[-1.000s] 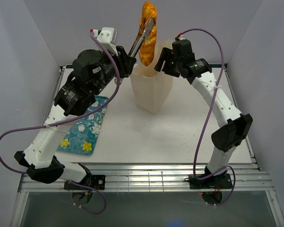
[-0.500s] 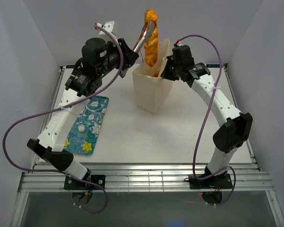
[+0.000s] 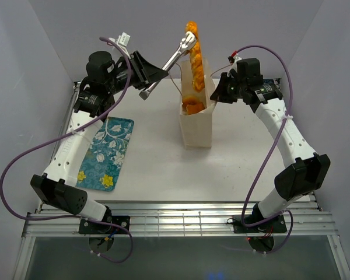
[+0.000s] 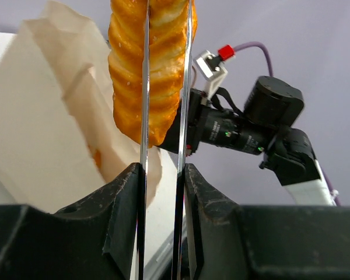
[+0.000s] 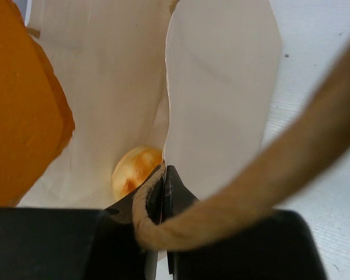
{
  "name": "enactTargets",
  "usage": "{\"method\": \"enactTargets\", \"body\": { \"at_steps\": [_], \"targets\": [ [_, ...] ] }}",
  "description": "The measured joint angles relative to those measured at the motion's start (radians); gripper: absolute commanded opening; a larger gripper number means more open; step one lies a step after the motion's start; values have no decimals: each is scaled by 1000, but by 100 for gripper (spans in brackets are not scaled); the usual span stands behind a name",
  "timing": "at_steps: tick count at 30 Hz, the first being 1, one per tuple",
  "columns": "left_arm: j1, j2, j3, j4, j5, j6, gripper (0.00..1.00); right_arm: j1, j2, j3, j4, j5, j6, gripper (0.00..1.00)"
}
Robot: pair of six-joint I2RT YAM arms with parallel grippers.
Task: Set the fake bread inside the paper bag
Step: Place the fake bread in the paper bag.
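A long braided loaf [image 3: 194, 55] of fake bread hangs upright, pinched between the blades of metal tongs [image 3: 176, 57]. My left gripper [image 3: 150, 86] is shut on the tongs' handles. In the left wrist view the loaf [image 4: 149, 70] sits between the tongs [image 4: 144, 122], with my left gripper [image 4: 163, 192] round them. The loaf's lower end is at the mouth of the paper bag [image 3: 197, 125]. My right gripper [image 3: 217, 93] is shut on the bag's right rim. In the right wrist view my right gripper [image 5: 165, 186] pinches the paper bag [image 5: 221, 87], with a small bun [image 5: 134, 169] lying inside.
A teal floral tray [image 3: 105, 153] lies on the left of the white table. A cord handle [image 5: 268, 175] crosses in front of the right wrist camera. The booth's grey walls stand close behind and beside the arms.
The right gripper has shut on the bag's rim, and the bag has shifted right and stands straighter. The left arm lowered the tongs and loaf at the bag's mouth.
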Motion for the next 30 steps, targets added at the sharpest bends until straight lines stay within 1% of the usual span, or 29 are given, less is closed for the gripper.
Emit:
{"method": "enactTargets", "body": {
  "at_steps": [7, 13, 20, 27, 28, 29, 30],
  "targets": [
    [-5, -2, -11, 67, 106, -74, 0, 0, 17, 43, -42, -67, -51, 8],
    [-7, -38, -70, 27, 104, -98, 0, 0, 16, 41, -45, -70, -68, 8],
    [-7, -83, -161, 23, 108, -130, 0, -2, 12, 32, -40, -79, -82, 8],
    [-7, -85, -171, 19, 83, -127, 0, -3, -4, 6, -29, -89, -86, 8],
    [-7, -85, -170, 18, 78, -124, 1, -5, -5, 6, -29, -90, -86, 8],
    [-7, -85, -168, 13, 72, -120, 8, -6, -5, 6, -29, -90, -87, 8],
    [-7, -85, -165, 5, 66, -115, 12, -7, -5, 6, -29, -91, -87, 8]
  ]
}}
